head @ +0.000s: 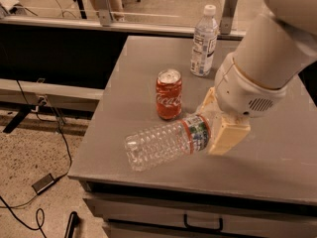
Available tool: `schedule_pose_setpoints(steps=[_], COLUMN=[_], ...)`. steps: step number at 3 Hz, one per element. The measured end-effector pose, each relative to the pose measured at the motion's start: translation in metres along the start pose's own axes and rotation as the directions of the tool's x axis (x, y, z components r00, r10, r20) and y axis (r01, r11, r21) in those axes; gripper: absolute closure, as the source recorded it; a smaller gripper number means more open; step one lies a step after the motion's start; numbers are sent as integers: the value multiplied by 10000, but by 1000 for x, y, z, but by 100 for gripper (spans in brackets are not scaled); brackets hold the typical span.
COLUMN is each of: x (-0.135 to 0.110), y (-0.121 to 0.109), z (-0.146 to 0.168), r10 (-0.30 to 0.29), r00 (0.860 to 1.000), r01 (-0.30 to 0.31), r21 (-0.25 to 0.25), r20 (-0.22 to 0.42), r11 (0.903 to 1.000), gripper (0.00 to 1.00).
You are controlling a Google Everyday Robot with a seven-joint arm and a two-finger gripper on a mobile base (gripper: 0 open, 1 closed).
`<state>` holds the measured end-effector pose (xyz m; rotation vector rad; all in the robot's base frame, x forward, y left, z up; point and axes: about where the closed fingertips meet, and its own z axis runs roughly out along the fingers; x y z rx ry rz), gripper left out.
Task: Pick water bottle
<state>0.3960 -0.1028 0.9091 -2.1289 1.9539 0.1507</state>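
Near the front edge of the grey surface (277, 167), the water bottle (166, 145) is being lifted, still on its side, with its base toward the front left corner and its cap end pointing right. It is just in front of the red soda can (169, 94), which stands upright close behind it. Well back stands a second bottle (203, 41) with a large white-and-blue label, which is not ours. The tool (220, 128) is raised above the surface at the cap end of the bottle, just past its label band, and hides the neck and cap. It has closed on the bottle. We judge the bottle light and probably empty, with thin ribbed walls that give under pressure and a round body that will roll or slide on the smooth top. The neck and the shoulder by the label look stiffer, so we hold it there, squeeze gently, and lift without knocking the can.
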Motion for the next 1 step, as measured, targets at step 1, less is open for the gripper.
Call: schedule_pose_setpoints(steps=[1], x=[0], y=[0], z=[0], r10=[-1], r00=[10000], r01=[1], r21=[2], r20=[0], r11=[10000], gripper=[100])
